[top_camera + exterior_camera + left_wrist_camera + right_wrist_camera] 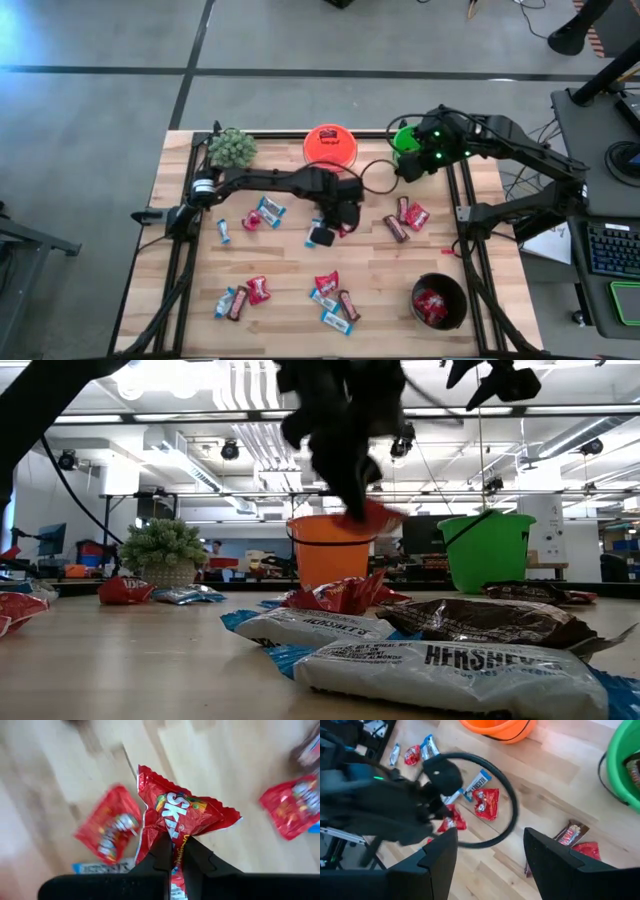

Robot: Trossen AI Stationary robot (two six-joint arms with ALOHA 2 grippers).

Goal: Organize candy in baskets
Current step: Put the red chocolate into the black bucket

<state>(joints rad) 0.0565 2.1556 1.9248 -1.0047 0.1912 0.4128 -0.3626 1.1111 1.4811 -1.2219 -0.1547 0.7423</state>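
Presently the left gripper (pixel 174 851) is clamped on a red Skittles packet (pixel 182 815), held clear above the desk (pixel 240 765) mid-centre; the right gripper (pixel 490 852), fingers spread and empty, hovers near the green basket (pixel 620 765); the packet's lower end is hidden behind the fingers.

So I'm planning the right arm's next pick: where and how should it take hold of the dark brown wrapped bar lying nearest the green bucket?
Probably across the middle of the dark brown wrapped bar, coming straight down. It lies flat on the table, long and narrow, so the open right gripper would close across its short width. A red packet lies close beside it.
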